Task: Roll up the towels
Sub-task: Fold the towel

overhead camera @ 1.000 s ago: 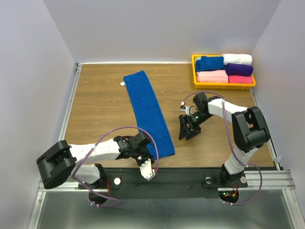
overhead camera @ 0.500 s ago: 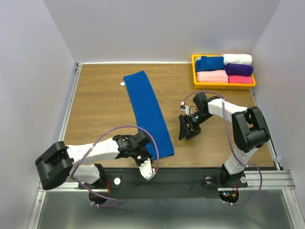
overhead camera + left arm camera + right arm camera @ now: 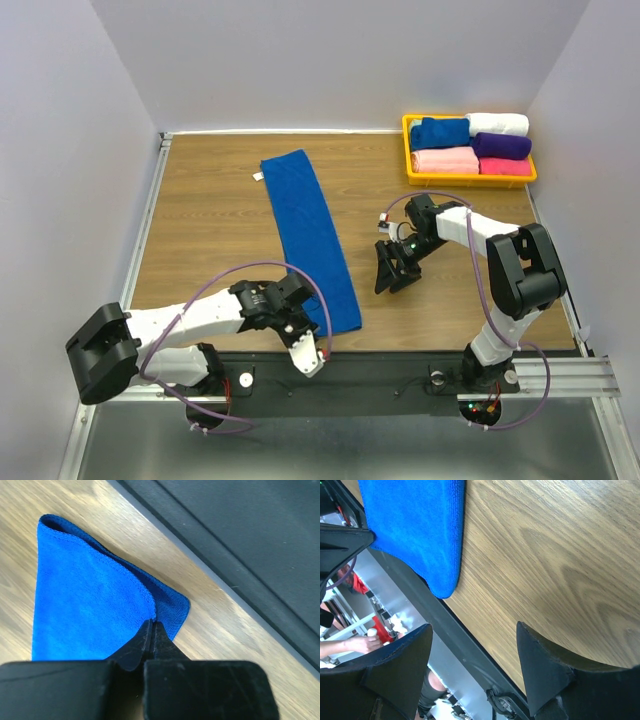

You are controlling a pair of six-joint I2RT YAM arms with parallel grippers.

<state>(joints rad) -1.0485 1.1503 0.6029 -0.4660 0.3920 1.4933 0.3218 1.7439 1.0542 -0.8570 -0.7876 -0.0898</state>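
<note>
Arm stretched low, my left end effector (image 3: 151, 630) pinches the blue towel (image 3: 305, 235) at its near edge. My right end effector (image 3: 388, 278) hangs with fingers spread wide above the surface (image 3: 210, 215).

arms (image 3: 190, 318): white links, black joints | cables (image 3: 215, 283): purple loops | fingers (image 3: 545, 675): matte black, possibly scuffed

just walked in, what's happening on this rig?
The left gripper is shut on the near end of a long royal-blue cloth towel lying flat on the wooden table, no roll formed yet. The right gripper hangs open over bare wood beside it. A yellow plastic tray at the far right holds other towels.
</note>
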